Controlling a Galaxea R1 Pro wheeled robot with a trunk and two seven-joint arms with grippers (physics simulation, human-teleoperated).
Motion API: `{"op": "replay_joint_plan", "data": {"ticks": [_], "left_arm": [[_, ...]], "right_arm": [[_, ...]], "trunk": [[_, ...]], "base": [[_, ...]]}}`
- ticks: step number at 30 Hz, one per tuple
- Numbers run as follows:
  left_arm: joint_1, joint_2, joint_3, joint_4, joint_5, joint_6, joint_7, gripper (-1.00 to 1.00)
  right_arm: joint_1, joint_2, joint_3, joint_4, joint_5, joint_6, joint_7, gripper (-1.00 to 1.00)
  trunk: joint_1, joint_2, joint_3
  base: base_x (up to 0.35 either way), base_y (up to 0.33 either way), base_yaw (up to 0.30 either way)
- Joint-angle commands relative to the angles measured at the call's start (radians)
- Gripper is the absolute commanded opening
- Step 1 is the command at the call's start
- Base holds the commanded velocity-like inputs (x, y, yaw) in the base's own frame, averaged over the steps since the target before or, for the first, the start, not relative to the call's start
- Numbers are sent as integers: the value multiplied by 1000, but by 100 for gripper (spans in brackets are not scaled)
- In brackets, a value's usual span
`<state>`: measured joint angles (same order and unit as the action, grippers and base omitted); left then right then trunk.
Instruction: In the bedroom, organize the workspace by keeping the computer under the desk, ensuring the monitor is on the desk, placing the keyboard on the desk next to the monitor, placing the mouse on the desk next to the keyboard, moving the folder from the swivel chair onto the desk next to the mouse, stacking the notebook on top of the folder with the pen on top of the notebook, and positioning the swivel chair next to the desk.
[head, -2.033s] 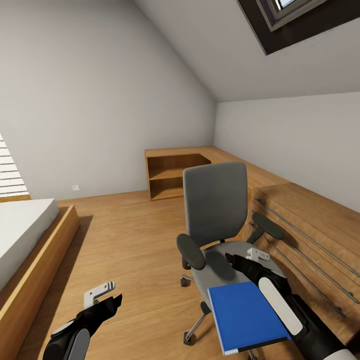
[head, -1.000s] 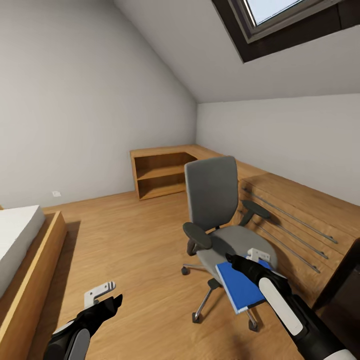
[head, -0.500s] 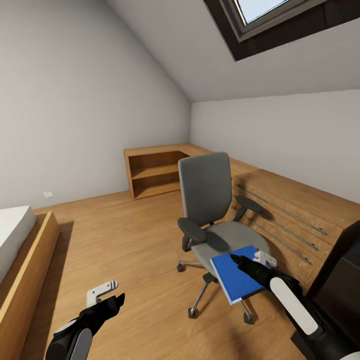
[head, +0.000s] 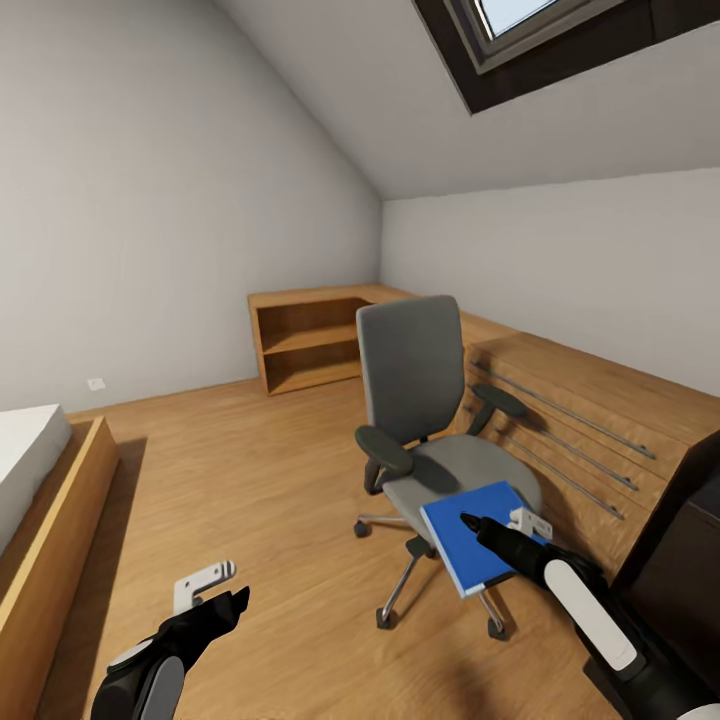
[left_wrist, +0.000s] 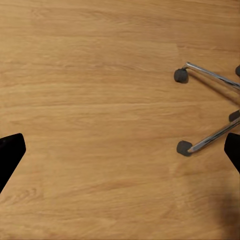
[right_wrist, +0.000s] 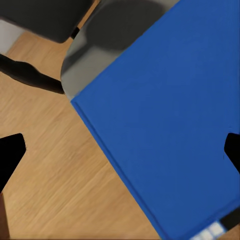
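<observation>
The head camera has swung right – a dark unit now fills the lower right corner. The folder (head: 478, 536) (once low in frame) sits higher – against the swivel chair (head: 430, 420) seat's front edge.

Black arms with white oval panels (one per forearm), white brackets by each black hand (head: 207, 592).

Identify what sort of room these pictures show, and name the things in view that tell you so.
Probably an attic bedroom that doubles as a study: a bed on a wooden platform, a sloped ceiling with a skylight, and a grey swivel chair beside low wooden shelving.
</observation>
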<state>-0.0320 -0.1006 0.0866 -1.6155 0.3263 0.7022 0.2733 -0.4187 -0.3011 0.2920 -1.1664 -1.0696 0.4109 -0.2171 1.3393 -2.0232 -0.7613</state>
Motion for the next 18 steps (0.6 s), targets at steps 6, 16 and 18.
{"op": "replay_joint_plan", "data": {"ticks": [6,16,18], "left_arm": [[-1,-1,1,-1,11,4,7,100],[0,-2,1,-1,11,4,7,100],[-1,-2,1,-1,11,4,7,100]], "right_arm": [[-1,-2,-3,16,-46,0,17,100],[1,-23,-4,22,-74,0,25,100],[1,-24,-4,22,-75,0,25,100]], "trunk": [[23,-43,-20],[61,-113,-51],[69,-127,-58]], "base": [[0,0,0],[-98,0,0],[-175,0,0]]}}
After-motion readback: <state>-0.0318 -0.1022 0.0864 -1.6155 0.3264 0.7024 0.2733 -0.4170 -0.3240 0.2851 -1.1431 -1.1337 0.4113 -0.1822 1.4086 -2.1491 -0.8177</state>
